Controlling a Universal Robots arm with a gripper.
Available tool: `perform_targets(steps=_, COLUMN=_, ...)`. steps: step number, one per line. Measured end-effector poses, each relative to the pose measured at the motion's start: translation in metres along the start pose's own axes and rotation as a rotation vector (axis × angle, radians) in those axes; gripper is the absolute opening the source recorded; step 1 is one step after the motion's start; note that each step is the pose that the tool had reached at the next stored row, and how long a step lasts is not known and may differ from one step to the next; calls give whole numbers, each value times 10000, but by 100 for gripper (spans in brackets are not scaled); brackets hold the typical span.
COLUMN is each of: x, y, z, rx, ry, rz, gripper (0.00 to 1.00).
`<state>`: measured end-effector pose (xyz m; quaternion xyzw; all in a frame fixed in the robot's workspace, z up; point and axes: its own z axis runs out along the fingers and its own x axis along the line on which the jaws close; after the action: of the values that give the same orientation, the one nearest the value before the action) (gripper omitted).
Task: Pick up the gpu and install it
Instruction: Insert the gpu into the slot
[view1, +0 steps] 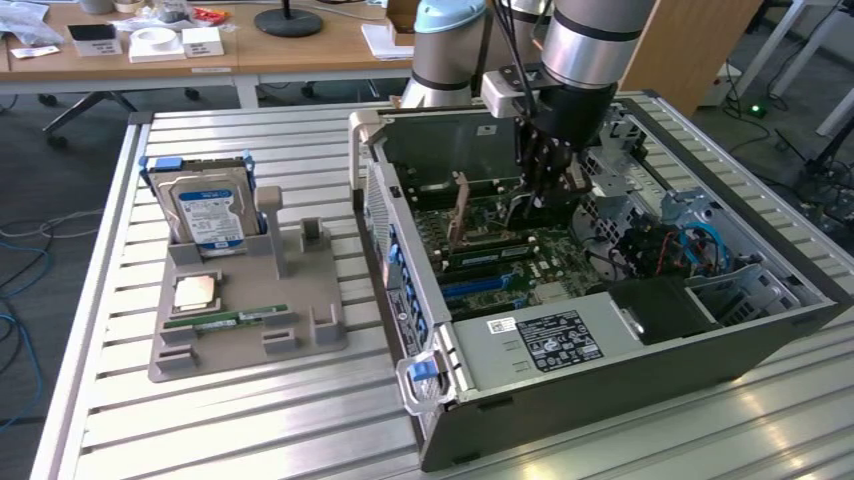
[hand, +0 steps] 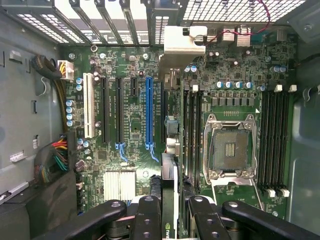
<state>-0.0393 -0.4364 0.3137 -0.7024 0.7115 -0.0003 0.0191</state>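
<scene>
Inside the open computer case (view1: 400, 250), my gripper (view1: 550, 185) hangs over the motherboard (view1: 501, 265). It is opening around the gpu (hand: 170, 145). The wrist view looks down the card's thin edge, which runs away from my black fingers (hand: 148, 212) to its silver end bracket (hand: 182, 45) by the rear slot openings. The card is above the board, just beside the long blue slot (hand: 149, 112), between that slot and the black memory slots (hand: 192, 135). In the exterior view the gpu (view1: 537, 208) is partly visible to the left of the gripper.
A grey holder tray (view1: 240, 340) beside the case carries an upright hard drive (view1: 200, 205), a processor chip (view1: 196, 292) and a green memory stick (view1: 240, 320). On the board are an empty processor socket (hand: 227, 147), a white heatsink (hand: 120, 182) and cable bundles (hand: 55, 160).
</scene>
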Motion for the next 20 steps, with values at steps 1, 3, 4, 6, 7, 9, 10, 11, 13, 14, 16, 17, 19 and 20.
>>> perform_targets(steps=1, x=0, y=0, z=2, rx=0, ry=0, rz=0, gripper=26)
perform_targets(steps=3, x=1, y=1, z=12, rx=1, ry=-2, rz=0, gripper=26)
perform_targets(steps=4, x=1, y=2, z=18, rx=0, ry=0, rz=0, gripper=26)
perform_targets(steps=6, x=1, y=4, z=32, rx=0, ry=-1, rz=1, gripper=26)
perform_targets(steps=7, x=1, y=6, z=39, rx=1, ry=0, rz=1, gripper=26)
perform_targets(steps=9, x=2, y=13, z=55, rx=0, ry=0, rz=2, gripper=26)
perform_targets(steps=10, x=2, y=18, z=64, rx=1, ry=0, rz=0, gripper=26)
perform_targets(steps=11, x=2, y=23, z=73, rx=1, ry=0, rz=0, gripper=26)
perform_targets(steps=13, x=3, y=34, z=91, rx=4, ry=0, rz=0, gripper=26)
perform_targets(steps=14, x=3, y=39, z=100, rx=5, ry=0, rz=0, gripper=26)
perform_targets(steps=16, x=4, y=43, z=114, rx=7, ry=0, rz=-1, gripper=26)
perform_targets(steps=17, x=5, y=44, z=117, rx=6, ry=1, rz=-3, gripper=26)
perform_targets(steps=19, x=17, y=45, z=119, rx=6, ry=0, rz=0, gripper=26)
perform_targets(steps=20, x=27, y=45, z=119, rx=6, ry=0, rz=0, gripper=26)
